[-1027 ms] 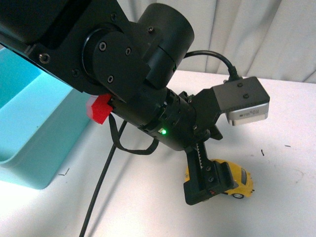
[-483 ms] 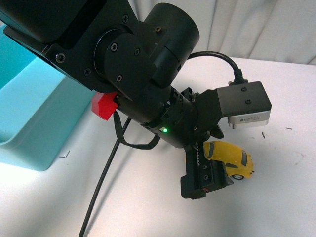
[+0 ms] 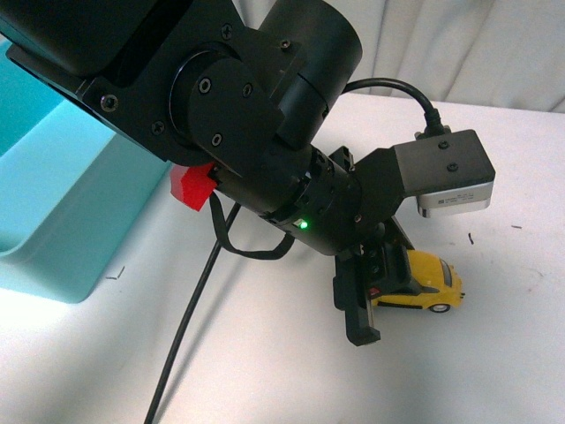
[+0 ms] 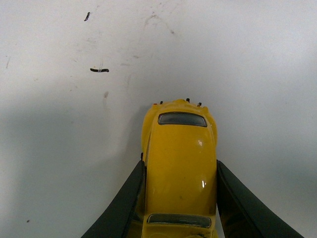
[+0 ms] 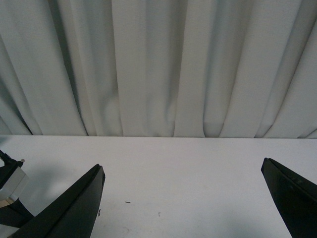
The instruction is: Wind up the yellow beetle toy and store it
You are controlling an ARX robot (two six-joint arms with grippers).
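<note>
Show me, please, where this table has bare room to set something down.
Bare table lies right of the yellow beetle toy and between the cable and the blue bin. The stretch before the curtain, ahead of the open right gripper, is free too. Crowded: where the left gripper clamps the toy.

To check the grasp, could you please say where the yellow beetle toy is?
Front view, right of centre: the yellow beetle toy is held by the left gripper, right of the turquoise bin.

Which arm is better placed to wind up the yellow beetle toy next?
Left. The left gripper clasps the yellow beetle toy by both sides on the table. The right gripper is open, empty, facing the curtain.
</note>
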